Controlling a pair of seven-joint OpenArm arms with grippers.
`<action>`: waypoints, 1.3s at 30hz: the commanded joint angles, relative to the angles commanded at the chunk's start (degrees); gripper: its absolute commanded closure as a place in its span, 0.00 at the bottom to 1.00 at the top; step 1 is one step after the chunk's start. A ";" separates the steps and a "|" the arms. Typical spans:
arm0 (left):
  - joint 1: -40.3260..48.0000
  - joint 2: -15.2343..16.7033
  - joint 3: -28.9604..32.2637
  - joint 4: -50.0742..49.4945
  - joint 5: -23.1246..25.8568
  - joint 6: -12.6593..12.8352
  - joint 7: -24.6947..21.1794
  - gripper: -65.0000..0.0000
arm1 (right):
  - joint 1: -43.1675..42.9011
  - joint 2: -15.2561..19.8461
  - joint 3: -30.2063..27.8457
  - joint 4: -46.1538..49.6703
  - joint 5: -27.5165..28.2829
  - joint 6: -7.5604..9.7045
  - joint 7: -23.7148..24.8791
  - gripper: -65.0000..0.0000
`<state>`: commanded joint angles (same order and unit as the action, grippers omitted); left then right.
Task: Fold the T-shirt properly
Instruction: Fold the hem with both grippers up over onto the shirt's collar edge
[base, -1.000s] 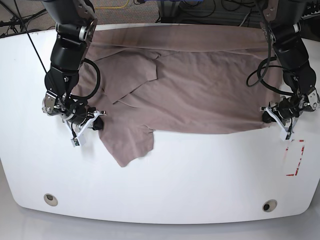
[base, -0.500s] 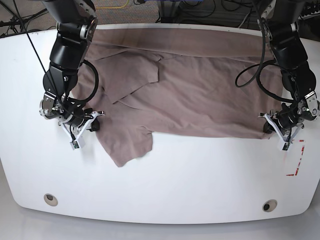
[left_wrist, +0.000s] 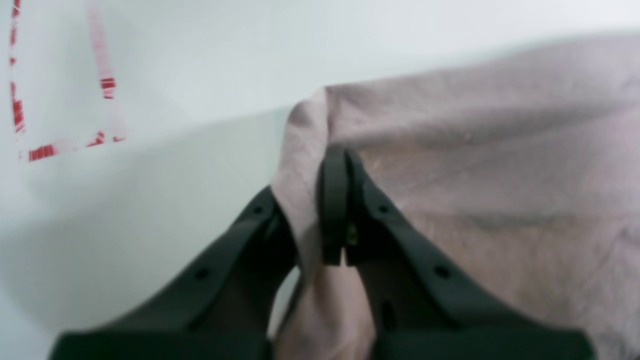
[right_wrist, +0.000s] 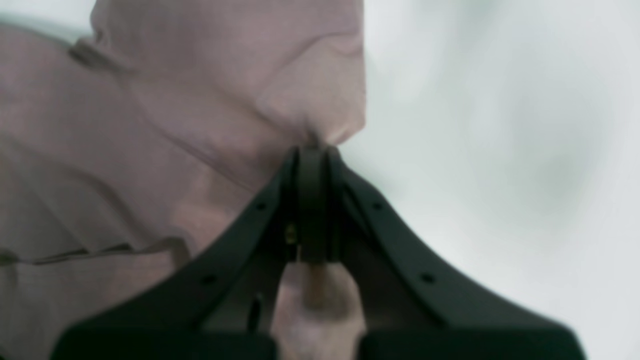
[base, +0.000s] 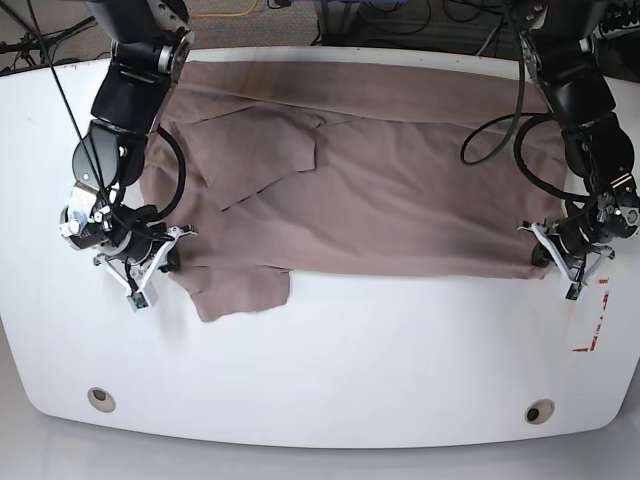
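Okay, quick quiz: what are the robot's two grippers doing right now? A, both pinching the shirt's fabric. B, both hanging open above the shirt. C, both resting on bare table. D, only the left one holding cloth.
A: the left gripper and the right gripper are each closed on a bunch of the T-shirt.

Both arms reach down low over the table edges. The left gripper (base: 553, 262) is clamped on the T-shirt (base: 400, 190) (a fold sits between its jaws), and the right gripper (base: 158, 262) pinches the cloth likewise.
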<state>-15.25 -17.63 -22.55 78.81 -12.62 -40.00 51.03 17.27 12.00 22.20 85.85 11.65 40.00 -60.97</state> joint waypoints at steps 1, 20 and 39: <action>0.35 0.00 0.00 0.44 0.00 0.00 0.00 1.00 | -0.35 0.00 0.00 0.97 -0.18 0.00 -0.97 1.00; 9.14 -0.09 -0.18 12.92 0.00 0.00 0.00 1.00 | -10.02 -0.18 0.35 22.95 0.35 0.00 -13.27 1.00; 21.19 -0.35 -0.26 27.43 -0.09 0.00 0.18 1.00 | -25.23 -0.35 6.68 30.68 15.38 0.00 -15.74 1.00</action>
<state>5.93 -17.98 -22.81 106.24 -12.70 -40.00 51.21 -7.96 11.65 28.88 116.53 27.03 40.00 -76.70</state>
